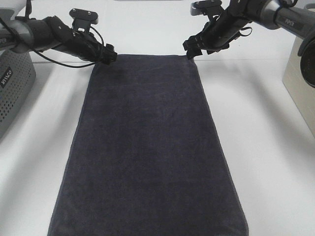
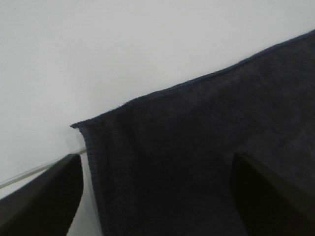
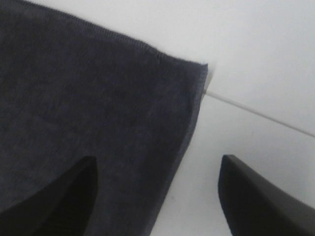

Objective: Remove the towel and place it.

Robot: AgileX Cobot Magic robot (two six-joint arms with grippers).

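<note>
The dark navy towel [image 1: 147, 147] lies flat on the white table, its long side running from the far edge to the front. My left gripper [image 1: 109, 55] is at the towel's far left corner [image 2: 81, 127], open, with one finger over the cloth and one over the table. My right gripper [image 1: 189, 50] is at the far right corner [image 3: 199, 69], open, its fingers straddling the towel's side edge. Neither gripper holds the cloth.
A grey perforated box [image 1: 12, 86] stands at the left edge. A beige box stands at the right edge. White table [image 1: 266, 147] lies on both sides of the towel.
</note>
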